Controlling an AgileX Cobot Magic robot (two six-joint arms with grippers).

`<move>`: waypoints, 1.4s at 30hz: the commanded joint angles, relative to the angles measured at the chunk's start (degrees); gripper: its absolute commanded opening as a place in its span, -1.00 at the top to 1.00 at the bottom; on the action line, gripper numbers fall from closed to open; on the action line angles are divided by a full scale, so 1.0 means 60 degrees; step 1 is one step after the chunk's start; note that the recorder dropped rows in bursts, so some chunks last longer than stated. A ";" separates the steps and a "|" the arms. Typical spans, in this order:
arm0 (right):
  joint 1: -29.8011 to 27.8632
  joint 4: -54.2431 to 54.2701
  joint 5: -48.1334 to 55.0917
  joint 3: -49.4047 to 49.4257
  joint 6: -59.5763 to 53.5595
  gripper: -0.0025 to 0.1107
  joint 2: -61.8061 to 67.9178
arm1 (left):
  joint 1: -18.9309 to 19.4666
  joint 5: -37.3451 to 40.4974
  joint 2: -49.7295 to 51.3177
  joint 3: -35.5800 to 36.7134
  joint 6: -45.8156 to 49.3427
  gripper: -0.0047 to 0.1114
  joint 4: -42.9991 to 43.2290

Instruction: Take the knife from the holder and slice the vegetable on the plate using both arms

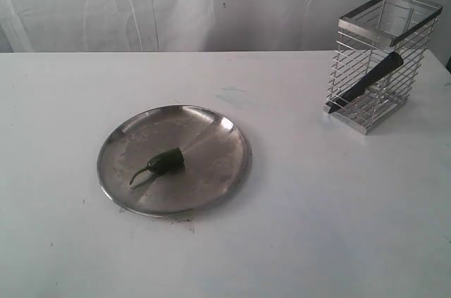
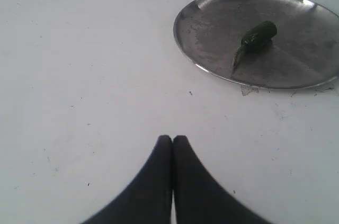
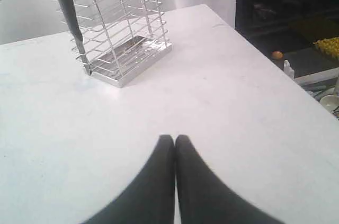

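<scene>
While both hands, left and right, sit closed and empty, I'd grip the light, stiff knife by its slim handle at the holder's near corner, just under the rim.

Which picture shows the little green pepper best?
The left wrist view: the pepper is big and clear, stem included, on the plate. The exterior view shows it smaller. The right wrist view does not show it.
</scene>
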 commanded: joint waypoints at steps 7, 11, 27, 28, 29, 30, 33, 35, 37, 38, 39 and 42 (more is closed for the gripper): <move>0.0009 -0.0649 -0.1023 -0.0004 -0.0383 0.96 -0.0029 | 0.0035 0.0003 -0.0038 0.0025 0.0004 0.92 -0.0057; 0.0009 0.2246 -0.3034 -0.0004 0.1996 0.96 -0.0029 | 0.0035 0.0003 -0.0038 0.0025 0.0004 0.92 -0.0057; 0.0009 0.4444 -1.2702 -0.2072 0.7376 0.96 0.0002 | 0.0035 0.0003 -0.0038 0.0025 0.0004 0.92 -0.0057; 0.0009 0.3795 -1.2359 -0.2788 0.6687 0.96 0.0146 | 0.0035 0.0003 -0.0038 0.0025 0.0004 0.92 -0.0057; 0.0009 0.2836 -1.1607 -0.3516 0.5722 0.96 0.0321 | 0.0035 0.0003 -0.0038 0.0025 0.0004 0.92 -0.0057; 0.0009 0.1893 -1.0536 -0.4084 0.4555 0.96 0.0526 | 0.0035 0.0003 -0.0038 0.0025 0.0004 0.92 -0.0057; 0.0009 -0.2343 -0.6755 -0.5690 0.2243 0.96 0.1411 | 0.0035 0.0003 -0.0038 0.0025 0.0004 0.92 -0.0057; 0.0009 -0.4277 -0.4889 -0.6070 0.2433 0.96 0.2427 | 0.0035 0.0003 -0.0038 0.0025 0.0004 0.92 -0.0057; 0.0009 -0.4501 -0.3238 -0.6070 0.2132 0.96 0.3519 | 0.0013 0.0000 -0.0038 0.0025 0.0004 0.92 -0.0057; 0.0009 -0.4525 -0.2259 -0.6070 0.1817 0.96 0.4239 | 0.0013 0.0000 -0.0038 0.0025 0.0004 0.92 -0.0057; 0.0009 -0.4525 -0.1356 -0.6070 0.1633 0.96 0.5026 | 0.0013 0.0000 -0.0038 0.0025 0.0004 0.92 -0.0057; 0.0046 -0.4487 0.0315 -0.6070 0.2084 0.96 0.7222 | 0.0013 0.0000 -0.0038 0.0025 0.0004 0.92 -0.0057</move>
